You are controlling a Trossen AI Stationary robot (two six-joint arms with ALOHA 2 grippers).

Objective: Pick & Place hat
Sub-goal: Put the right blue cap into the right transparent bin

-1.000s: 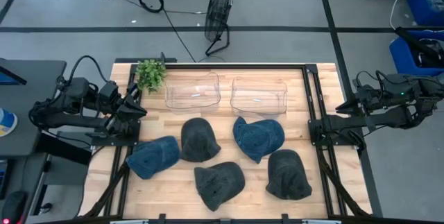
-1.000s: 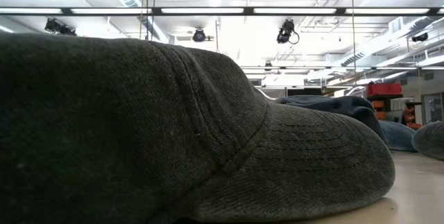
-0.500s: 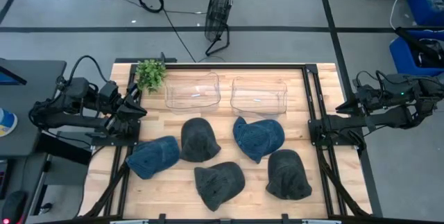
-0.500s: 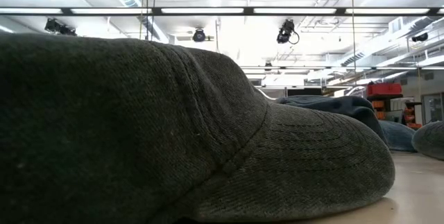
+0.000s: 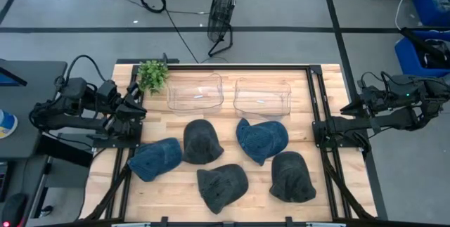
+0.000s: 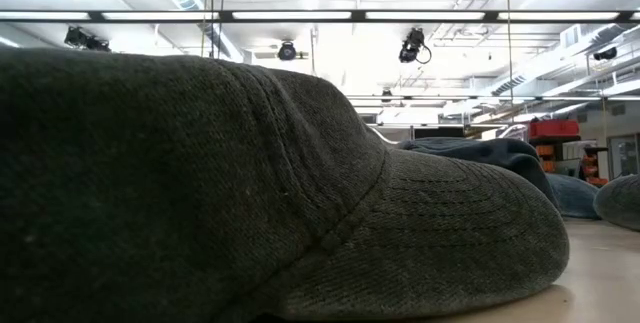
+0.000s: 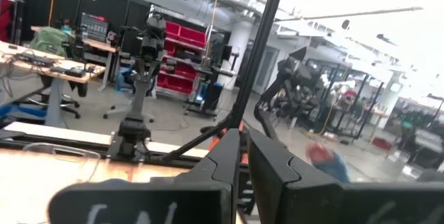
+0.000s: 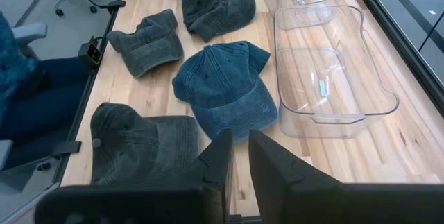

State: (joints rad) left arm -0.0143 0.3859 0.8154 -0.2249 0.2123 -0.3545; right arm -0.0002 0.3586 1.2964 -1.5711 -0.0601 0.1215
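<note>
While all five hats lie loose on the surface, none in the two clear bins behind them, we judge the step is the first reach, best made down onto a crown such as the blue hat. The left pincer looks clenched, the right slightly open, and both look empty at their edges. Our low view shows a grey hat filling most of it, while the right wrist view shows the hats and bins.
</note>
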